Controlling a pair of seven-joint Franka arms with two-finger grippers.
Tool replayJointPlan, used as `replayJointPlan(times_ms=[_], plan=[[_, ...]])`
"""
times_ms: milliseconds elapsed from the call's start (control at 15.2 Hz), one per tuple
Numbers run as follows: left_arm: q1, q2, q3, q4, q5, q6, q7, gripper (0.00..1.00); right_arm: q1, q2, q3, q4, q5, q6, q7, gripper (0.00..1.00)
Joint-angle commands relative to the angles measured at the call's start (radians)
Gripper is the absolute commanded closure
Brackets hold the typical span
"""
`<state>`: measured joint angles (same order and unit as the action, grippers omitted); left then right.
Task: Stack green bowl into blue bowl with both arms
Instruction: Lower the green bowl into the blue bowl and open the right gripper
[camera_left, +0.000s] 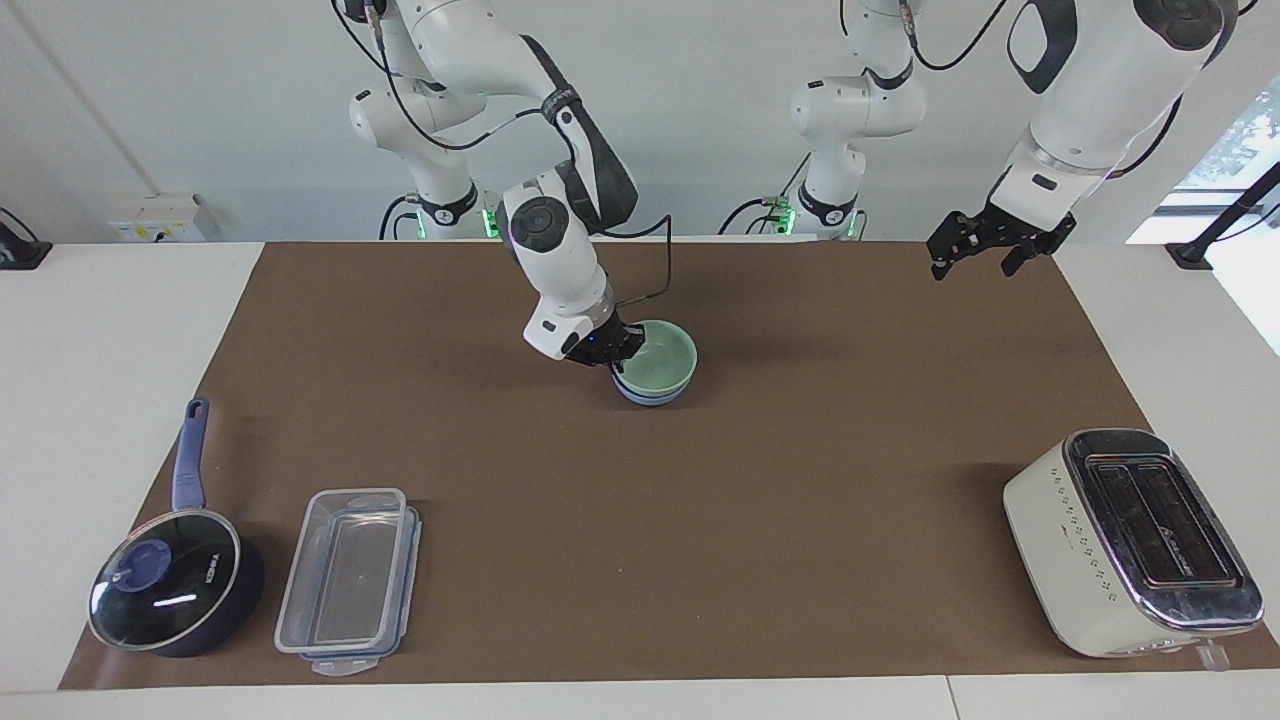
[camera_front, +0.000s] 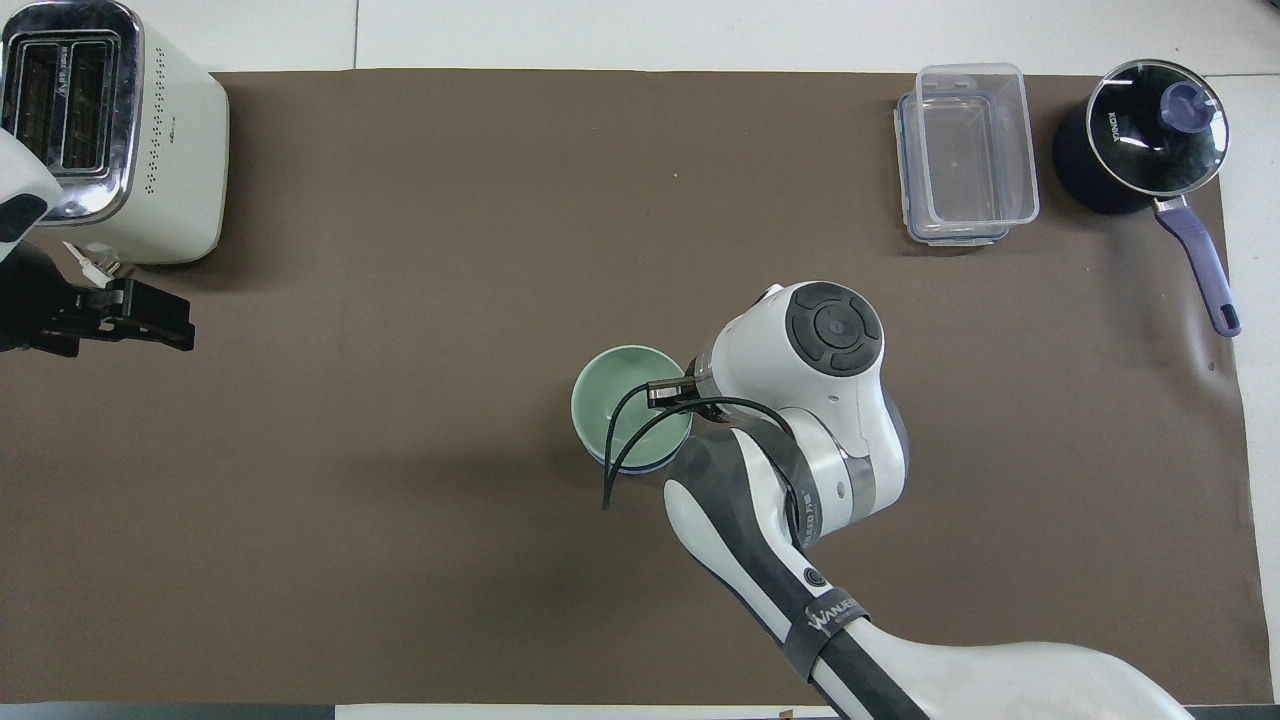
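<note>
The pale green bowl (camera_left: 660, 358) sits nested in the periwinkle-blue bowl (camera_left: 650, 396) at the middle of the brown mat; only the blue bowl's lower rim shows under it. In the overhead view the green bowl (camera_front: 622, 405) covers the blue bowl (camera_front: 645, 466) except for a sliver. My right gripper (camera_left: 617, 357) is shut on the green bowl's rim at the side toward the right arm's end; its wrist hides the fingers in the overhead view. My left gripper (camera_left: 968, 260) hangs open and empty in the air over the mat's edge at the left arm's end, and also shows in the overhead view (camera_front: 172, 322).
A white toaster (camera_left: 1130, 540) stands at the left arm's end, farther from the robots. A clear lidded container (camera_left: 350, 580) and a dark blue saucepan with a glass lid (camera_left: 170, 590) stand at the right arm's end, farther from the robots.
</note>
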<state>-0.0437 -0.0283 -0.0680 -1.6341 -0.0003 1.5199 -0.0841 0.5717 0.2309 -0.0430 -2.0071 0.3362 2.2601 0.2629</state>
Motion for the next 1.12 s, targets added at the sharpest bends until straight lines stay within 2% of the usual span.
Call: replayJointPlan(times_ms=[0, 592, 658, 724, 789, 855, 1053], plan=[[0.011, -0.019, -0.003, -0.02, -0.023, 0.016, 0.01, 0.0, 0.004, -0.007, 0.0, -0.016, 0.012, 0.023, -0.027, 1.0], [0.013, -0.027, -0.001, -0.038, -0.023, 0.017, 0.012, 0.0, 0.004, -0.007, -0.002, -0.015, 0.007, 0.021, -0.028, 1.0], [0.011, -0.025, -0.001, -0.038, -0.023, 0.019, 0.012, 0.0, 0.004, -0.005, 0.0, -0.013, 0.007, 0.021, -0.028, 0.79], [0.011, -0.025, -0.001, -0.038, -0.023, 0.025, 0.012, 0.0, 0.004, -0.005, 0.0, -0.012, 0.007, 0.021, -0.027, 0.54], [0.008, -0.027, -0.001, -0.036, -0.023, 0.023, 0.012, 0.0, 0.004, -0.005, 0.0, -0.009, 0.007, 0.019, -0.027, 0.43], [0.004, -0.027, -0.001, -0.035, -0.023, 0.023, 0.009, 0.0, 0.004, -0.004, -0.002, -0.002, 0.007, 0.016, -0.027, 0.4], [0.01, -0.028, -0.001, -0.036, -0.023, 0.026, 0.012, 0.0, -0.009, -0.008, -0.003, 0.025, 0.007, -0.011, -0.027, 0.4]])
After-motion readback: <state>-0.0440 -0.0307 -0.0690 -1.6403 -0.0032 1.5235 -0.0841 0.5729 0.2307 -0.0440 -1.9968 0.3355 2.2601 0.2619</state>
